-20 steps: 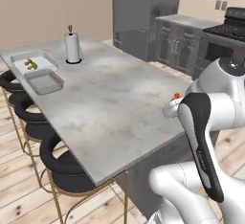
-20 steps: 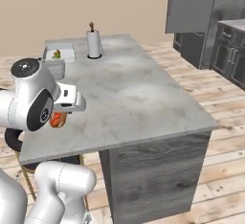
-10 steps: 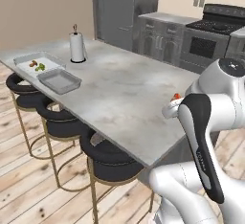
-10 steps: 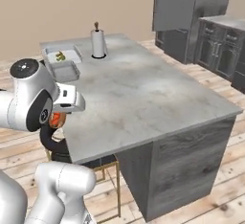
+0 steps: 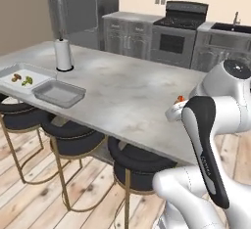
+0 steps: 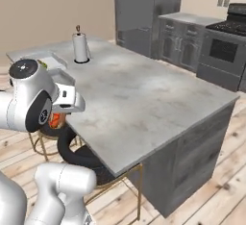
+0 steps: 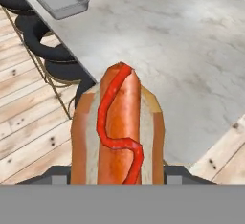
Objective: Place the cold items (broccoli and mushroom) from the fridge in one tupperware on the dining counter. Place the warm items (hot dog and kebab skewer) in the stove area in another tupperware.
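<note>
My gripper pinches a hot dog above the near edge of the grey marble tabletop.

Closest to me, the hot dog in its tan bun with a red ketchup squiggle stands lengthwise between my fingers, clamped at its lower end; in the left base view its red tip peeks out beside my wrist. Just beyond it lies the bare tabletop, with round black stools on gold legs along the edge beneath. Farther ahead sits an empty clear rectangular tupperware, and past that a second clear tupperware holding the green broccoli and brown mushroom. A white paper towel roll on a dark stand stands near them, well away from my gripper.
</note>
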